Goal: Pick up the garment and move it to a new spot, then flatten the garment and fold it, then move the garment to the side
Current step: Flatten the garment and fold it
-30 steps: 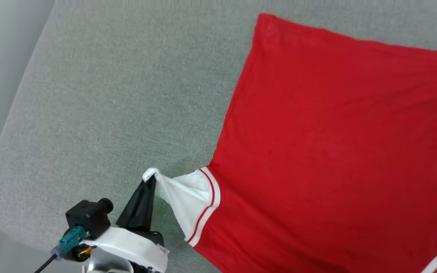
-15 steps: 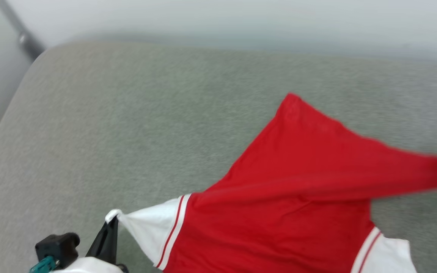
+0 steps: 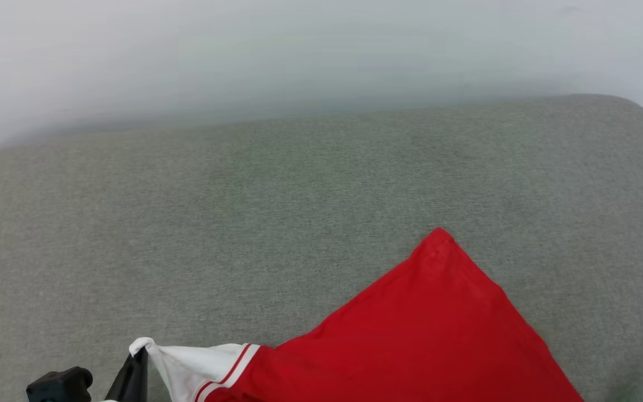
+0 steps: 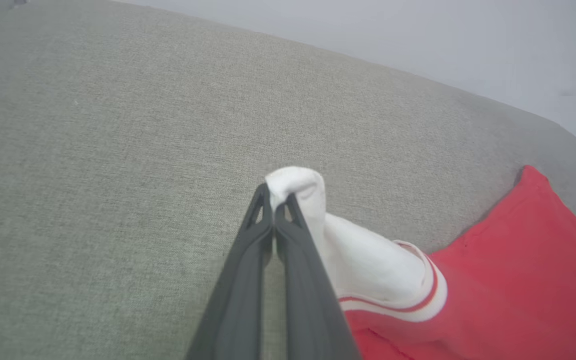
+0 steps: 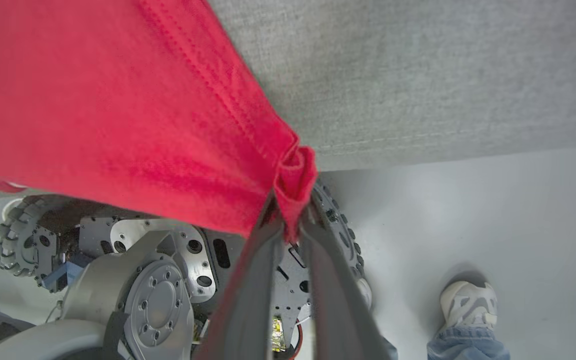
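Note:
The garment (image 3: pixel 427 329) is a red shirt with white, red-striped sleeves, folded over on the grey cushion (image 3: pixel 243 223) so one red corner points away from me. My left gripper (image 4: pixel 279 200) is shut on the tip of a white sleeve (image 4: pixel 368 265), low at the left of the head view, where the left gripper (image 3: pixel 138 357) pinches the sleeve end. In the right wrist view my right gripper (image 5: pixel 290 220) is shut on a bunched red hem corner (image 5: pixel 295 175), held past the cushion's near edge. The lettering is hidden.
The grey cushion stretches wide to the left and far side, ending at a pale wall (image 3: pixel 299 56). Below the cushion's near edge my wheeled base (image 5: pixel 143 280) stands on a pale floor, with a person's shoe (image 5: pixel 468 302) near it.
The head camera has tilted up. The right gripper has carried the garment's far red corner back toward me, folding the shirt over itself. The left gripper keeps its hold on the sleeve.

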You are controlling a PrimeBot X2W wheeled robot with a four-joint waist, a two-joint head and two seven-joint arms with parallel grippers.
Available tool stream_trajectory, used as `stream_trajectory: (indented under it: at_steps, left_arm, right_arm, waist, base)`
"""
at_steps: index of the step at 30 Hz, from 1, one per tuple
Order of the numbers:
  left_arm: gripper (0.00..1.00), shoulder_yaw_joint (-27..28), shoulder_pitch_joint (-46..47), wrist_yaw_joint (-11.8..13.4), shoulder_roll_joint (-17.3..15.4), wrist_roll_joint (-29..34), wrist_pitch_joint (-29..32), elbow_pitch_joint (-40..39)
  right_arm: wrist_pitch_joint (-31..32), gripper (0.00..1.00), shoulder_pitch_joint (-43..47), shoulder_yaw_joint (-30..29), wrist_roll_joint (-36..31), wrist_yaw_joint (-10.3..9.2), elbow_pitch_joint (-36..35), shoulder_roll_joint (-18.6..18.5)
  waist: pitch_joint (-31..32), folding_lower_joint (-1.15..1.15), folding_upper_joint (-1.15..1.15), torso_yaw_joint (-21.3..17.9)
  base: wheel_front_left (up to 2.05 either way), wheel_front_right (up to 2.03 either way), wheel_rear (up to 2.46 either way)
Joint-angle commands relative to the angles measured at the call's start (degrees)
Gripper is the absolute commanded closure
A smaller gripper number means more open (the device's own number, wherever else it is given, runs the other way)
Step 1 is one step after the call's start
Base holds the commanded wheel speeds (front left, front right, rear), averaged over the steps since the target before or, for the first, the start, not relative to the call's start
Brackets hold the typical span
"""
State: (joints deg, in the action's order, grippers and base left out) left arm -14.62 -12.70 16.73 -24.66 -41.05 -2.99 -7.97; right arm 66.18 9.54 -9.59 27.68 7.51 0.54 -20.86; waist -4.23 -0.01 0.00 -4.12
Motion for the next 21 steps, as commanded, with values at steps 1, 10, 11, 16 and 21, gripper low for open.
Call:
stream_trajectory:
  at_steps: [1,10,11,16,21]
  left_arm:
    - [1.0,0.3,-0.8,0.5,-0.4,0.0,0.0,0.0]
    - [1.0,0.8,1.3,1.1,-2.4,0.7,1.7,-1.3]
    - [1.0,0.8,1.6,1.1,-2.5,0.9,1.7,-1.7]
    - [1.0,-0.3,5.0,0.5,-2.3,1.9,1.7,-3.1]
    - [1.0,-1.8,9.3,-0.2,-1.6,3.4,1.3,-4.2]
  right_arm:
    - [-1.4,0.0,0.2,-0.7,0.2,-0.04,-0.4,1.1]
    - [-22.5,0.0,-7.0,-2.6,-1.3,-0.04,-2.4,2.9]
    - [-25.6,0.0,-8.6,-2.2,-1.5,-0.04,-2.1,2.8]
    - [-37.3,0.0,-16.9,1.6,-1.3,-0.04,0.1,1.5]
    - [-35.8,0.0,-27.9,10.3,0.3,-0.04,4.6,-0.5]
  waist:
    - [-0.2,0.01,0.0,-0.9]
    - [-2.8,0.01,0.0,-0.7]
    - [-3.4,0.01,0.0,-0.5]
    - [-7.7,0.01,0.0,1.4]
    - [-12.6,0.01,0.0,3.5]
  base:
    - [0.0,0.0,0.0]
    - [0.0,0.0,0.0]
    - [0.0,0.0,0.0]
    - [0.0,0.0,0.0]
    - [0.0,0.0,0.0]
